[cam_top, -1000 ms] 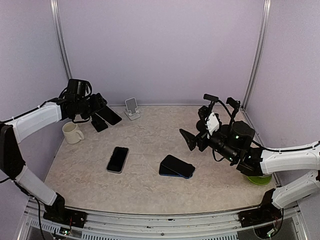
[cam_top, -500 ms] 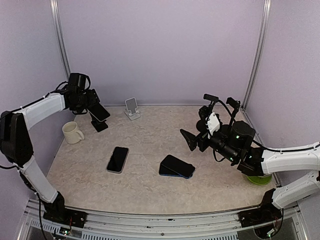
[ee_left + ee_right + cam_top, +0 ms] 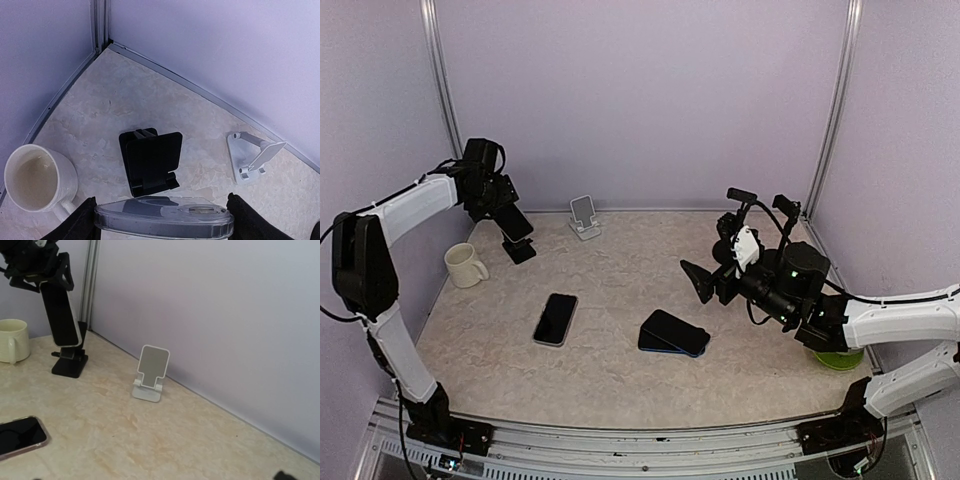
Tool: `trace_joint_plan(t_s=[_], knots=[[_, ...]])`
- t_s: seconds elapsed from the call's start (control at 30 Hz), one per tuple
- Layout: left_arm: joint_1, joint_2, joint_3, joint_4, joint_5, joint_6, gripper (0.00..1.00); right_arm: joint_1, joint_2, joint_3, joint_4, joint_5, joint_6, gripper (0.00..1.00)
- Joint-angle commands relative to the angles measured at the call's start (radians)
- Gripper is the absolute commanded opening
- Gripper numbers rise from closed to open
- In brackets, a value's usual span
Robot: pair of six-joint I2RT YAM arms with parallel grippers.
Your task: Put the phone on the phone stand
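The left gripper (image 3: pixel 500 204) is clamped on the upper end of a black phone in a clear case (image 3: pixel 517 223), a finger (image 3: pixel 80 226) on either side edge. The phone hangs tilted in the air near the far left corner of the marbled beige tabletop (image 3: pixel 620 285). Right under its lower end sits the black phone stand (image 3: pixel 518 250), close, though from where I stand I can't tell whether they touch. The wrist view looks straight down past the phone's edge onto the stand's slanted back and front lip, so the line-up looks good.

I'd call this the approach to the set-down: the phone is picked up and carried over but not yet placed. The next move, to my eye, is a slow descent that seats the phone's bottom edge behind the lip. The tilt then has to match the backrest before those fingers let go. That stand looks light, so a sideways nudge could shove it.

Elsewhere, a white phone stand (image 3: pixel 584 216) waits bare along the far edge, and a cream ceramic mug (image 3: pixel 466 265) sits by the left edge. A pink-edged phone (image 3: pixel 556 318) and a dark blue-edged phone (image 3: pixel 673 333) lie flat mid-table. The right gripper (image 3: pixel 708 268) hovers over the right half, jaws spread wide, carrying nothing.
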Motion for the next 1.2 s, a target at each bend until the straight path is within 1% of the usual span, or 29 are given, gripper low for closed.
trace_joint_plan(t_s=[0.0, 0.2, 0.4, 0.53, 1.17], knots=[[0.005, 0.021, 0.087, -0.047, -0.059, -0.048, 0.27, 0.007, -0.017, -0.003, -0.001, 0.003, 0.017, 1.0], [0.005, 0.05, 0.141, -0.107, -0.119, -0.076, 0.26, 0.006, -0.018, -0.009, 0.003, 0.001, 0.022, 1.0], [0.003, 0.112, 0.214, -0.187, -0.17, -0.093, 0.24, 0.006, -0.019, -0.012, 0.002, 0.001, 0.023, 1.0], [-0.006, 0.148, 0.254, -0.216, -0.194, -0.082, 0.24, 0.007, -0.017, -0.016, 0.004, 0.003, 0.023, 1.0], [-0.022, 0.236, 0.344, -0.24, -0.19, -0.065, 0.24, 0.006, -0.005, -0.02, 0.011, 0.01, 0.013, 1.0]])
